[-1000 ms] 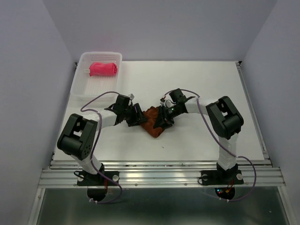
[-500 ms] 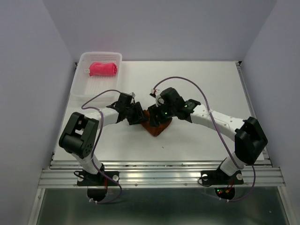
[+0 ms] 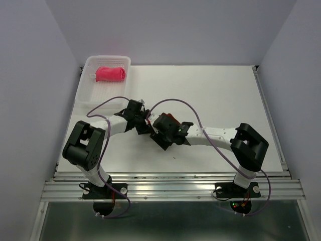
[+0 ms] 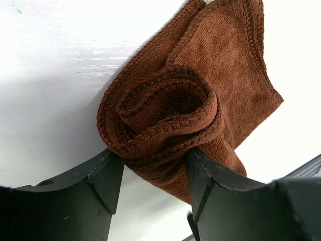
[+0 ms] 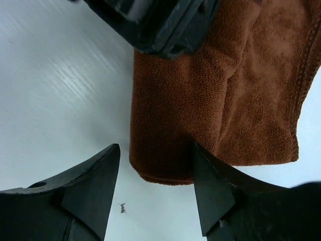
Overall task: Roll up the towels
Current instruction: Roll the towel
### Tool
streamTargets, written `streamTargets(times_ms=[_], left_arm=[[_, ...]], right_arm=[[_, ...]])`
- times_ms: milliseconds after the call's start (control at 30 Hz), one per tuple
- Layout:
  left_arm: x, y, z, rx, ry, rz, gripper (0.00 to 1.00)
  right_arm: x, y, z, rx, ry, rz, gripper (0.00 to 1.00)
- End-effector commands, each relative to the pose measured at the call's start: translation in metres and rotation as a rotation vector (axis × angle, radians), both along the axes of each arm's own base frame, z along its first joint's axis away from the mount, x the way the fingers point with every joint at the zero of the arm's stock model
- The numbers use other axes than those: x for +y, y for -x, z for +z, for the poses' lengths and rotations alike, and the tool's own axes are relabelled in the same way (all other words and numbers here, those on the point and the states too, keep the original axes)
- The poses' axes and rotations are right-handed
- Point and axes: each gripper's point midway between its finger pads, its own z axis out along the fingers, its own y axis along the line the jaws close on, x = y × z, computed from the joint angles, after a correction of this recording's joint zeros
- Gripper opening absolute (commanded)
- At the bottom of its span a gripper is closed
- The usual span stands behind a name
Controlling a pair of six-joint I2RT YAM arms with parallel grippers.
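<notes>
Nearest my bases, my right claw (image 5: 154, 150) sits at the close end of the brown towel (image 5: 225, 100). Its fingers are spread. One finger rests on the bare table (image 5: 60, 90) just beside the towel's folded edge, and the other lies over the cloth. The edge runs between them, and I am not gripping it.

A little farther along the same towel, my left claw (image 4: 153, 158) is open around the rolled end. In the left wrist view the spiral of the roll faces the camera. The unrolled flap lies flat beyond it.

The coming move turns on this: the brown towel's long axis runs from one claw to the other, with the rolled core at the left claw and the loose, flat end at the right claw. I judge the right claw to be the nearer one for feeding or pinning that free end while the left turns the core. If the flap bunches, the roll could go lopsided. From overhead my arms cover most of the cloth.

Far beyond the brown towel, up and to its left, the pink towel (image 3: 110, 74) lies bundled inside the basket (image 3: 83, 95), well apart from both claws.
</notes>
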Motion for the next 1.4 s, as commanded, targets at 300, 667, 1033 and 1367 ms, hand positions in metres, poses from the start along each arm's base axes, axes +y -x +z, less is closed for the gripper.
streamTargets(times_ms=[300, 667, 1033, 1367], left_arm=[[-0.001, -0.001, 0.014, 0.0, -0.01, -0.005, 0.62], [0.022, -0.008, 0.063, -0.103, -0.077, 0.091, 0.99], [0.044, -0.004, 0.08, -0.127, -0.097, 0.17, 0.99], [0.027, -0.003, 0.095, -0.214, 0.045, 0.075, 0.99]], right_arm=[[-0.041, -0.004, -0.055, -0.164, 0.216, -0.037, 0.49], [-0.001, 0.026, -0.034, 0.041, -0.022, -0.068, 0.02], [0.003, 0.01, 0.0, 0.402, -0.412, -0.12, 0.01], [-0.013, -0.002, 0.028, 0.828, -0.691, -0.141, 0.01]])
